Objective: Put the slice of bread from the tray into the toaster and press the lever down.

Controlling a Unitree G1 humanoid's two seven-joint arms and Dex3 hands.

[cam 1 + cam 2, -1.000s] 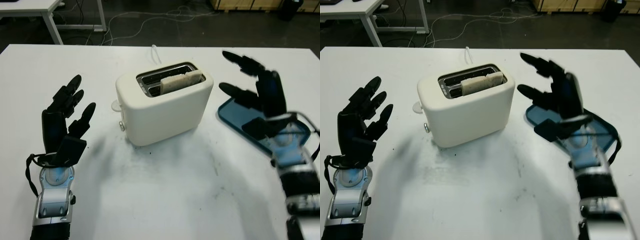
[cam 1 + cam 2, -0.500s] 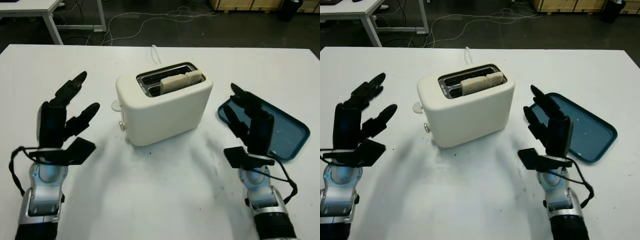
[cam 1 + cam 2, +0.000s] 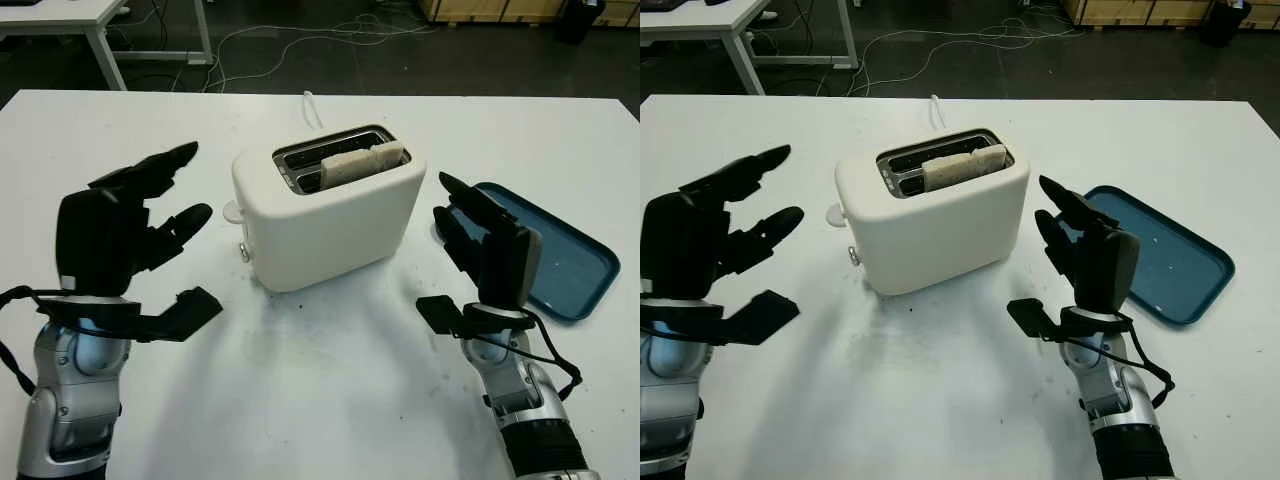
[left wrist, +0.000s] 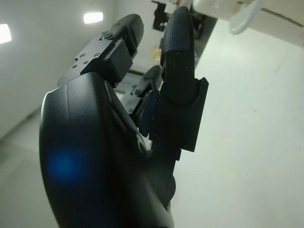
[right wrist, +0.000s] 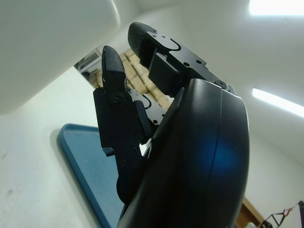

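Black right hand (image 3: 487, 250) lower, nearer toaster (image 3: 328, 205) than before.

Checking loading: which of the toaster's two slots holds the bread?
The slot nearer the robot holds the bread slice, sticking up; the far slot of the toaster looks empty.

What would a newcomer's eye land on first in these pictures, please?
Probably the cream toaster at the table's middle, with a slice of bread standing in its slot. Next, the black left hand and right hand, both open, flank it, with the blue tray bare beyond the right hand.
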